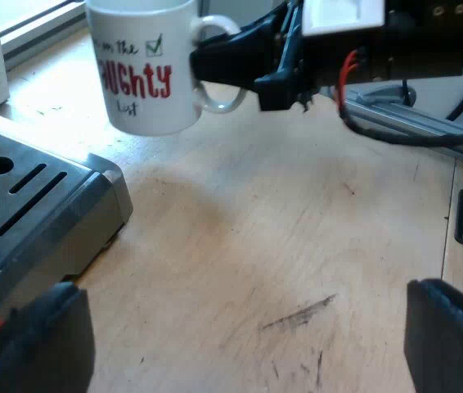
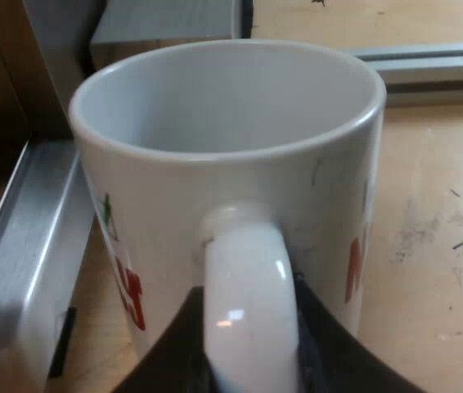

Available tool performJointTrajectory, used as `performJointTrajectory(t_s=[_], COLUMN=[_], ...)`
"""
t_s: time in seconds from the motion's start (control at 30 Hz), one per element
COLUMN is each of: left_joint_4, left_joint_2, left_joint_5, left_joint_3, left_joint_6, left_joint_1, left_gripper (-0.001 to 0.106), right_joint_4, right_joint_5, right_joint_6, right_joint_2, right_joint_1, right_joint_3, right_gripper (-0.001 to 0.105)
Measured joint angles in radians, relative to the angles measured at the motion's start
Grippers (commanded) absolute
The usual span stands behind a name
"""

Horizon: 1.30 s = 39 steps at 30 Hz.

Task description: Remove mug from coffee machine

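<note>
The mug is held upright, its long axis vertical and its mouth turned up, with the handle pointed toward the right gripper, by which the loop is clamped between two black fingers. It is found off the machine's drip tray, over the wooden tabletop just past the tray's rounded corner; whether its base touches the wood cannot be told. The mug is glossy white ceramic, cylindrical, printed in red and green, and is seen empty inside. The tray is brushed metal cut with slots. The tabletop is pale, grained and scuffed. The left gripper is seen released, fingers spread wide over the tabletop
</note>
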Motion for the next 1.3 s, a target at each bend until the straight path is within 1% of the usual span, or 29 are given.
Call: performJointTrajectory(t_s=[0.27,0.47,0.57,0.73,1.2,1.23,1.27,1.3], left_joint_4=[0.0,0.0,0.0,0.0,0.0,0.0,0.0,0.0], left_joint_2=[0.0,0.0,0.0,0.0,0.003,0.003,0.003,0.003], left_joint_5=[0.004,0.008,0.012,0.012,0.013,0.013,0.013,0.013], left_joint_3=[0.0,0.0,0.0,0.0,0.0,0.0,0.0,0.0], left_joint_6=[0.0,0.0,0.0,0.0,0.0,0.0,0.0,0.0], left_joint_1=[0.0,0.0,0.0,0.0,0.0,0.0,0.0,0.0], left_gripper=[0.08,0.08,0.08,0.08,0.08,0.08,0.08,0.08], right_joint_4=[-0.311,-0.495,-0.577,-0.637,-0.639,-0.639,-0.639,-0.639], right_joint_5=[0.0,0.005,0.007,0.009,0.009,0.009,0.009,0.009], right_joint_6=[-0.008,-0.049,-0.054,-0.054,-0.054,-0.054,-0.054,-0.054], right_joint_2=[0.31,0.48,0.544,0.585,0.585,0.585,0.585,0.585], right_joint_1=[0.0,0.0,0.0,0.0,0.0,0.0,0.0,0.0], right_joint_3=[0.0,-0.002,-0.004,-0.006,-0.006,-0.006,-0.006,-0.006], right_gripper=[0.0,0.0,0.0,0.0,0.0,0.004,0.011,0.016])
